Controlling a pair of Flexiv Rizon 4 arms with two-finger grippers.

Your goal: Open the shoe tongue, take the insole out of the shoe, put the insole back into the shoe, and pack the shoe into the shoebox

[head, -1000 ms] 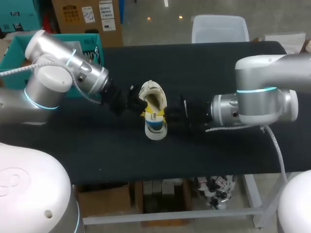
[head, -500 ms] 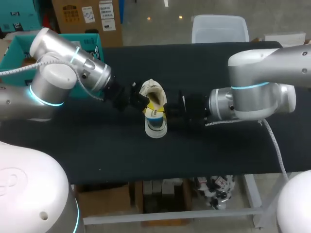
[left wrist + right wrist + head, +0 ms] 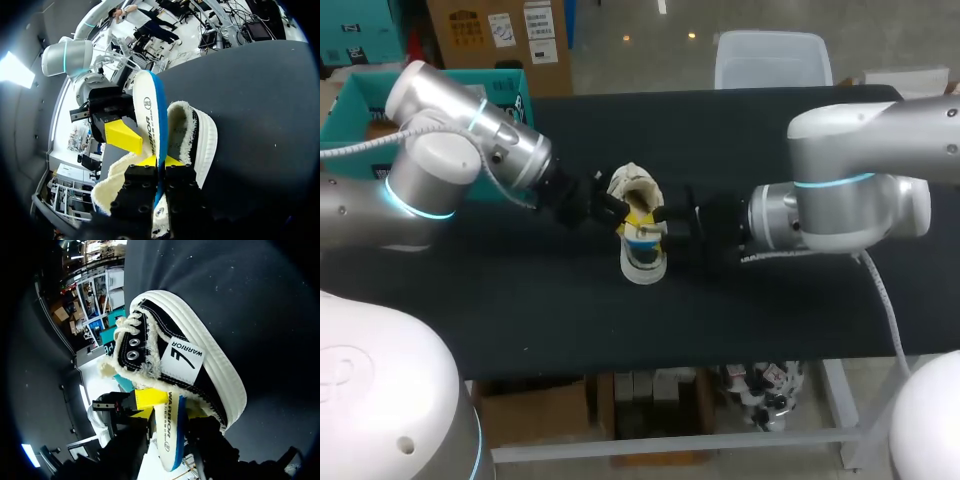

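Left gripper (image 3: 161,161) closed on insole (image 3: 150,110), upright in shoe (image 3: 205,145); right gripper (image 3: 665,218) alongside at right, partly open. Likely insertion: work insole back in, shoe undisturbed

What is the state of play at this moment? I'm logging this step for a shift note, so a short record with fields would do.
shoe: black canvas, white sole, fleecy lining; upright, mid-table
insole: white with a blue edge, standing on edge, partly out of the shoe's opening
left gripper: shut on the insole
right gripper: at the insole from the opposite side; partly open
table: black top
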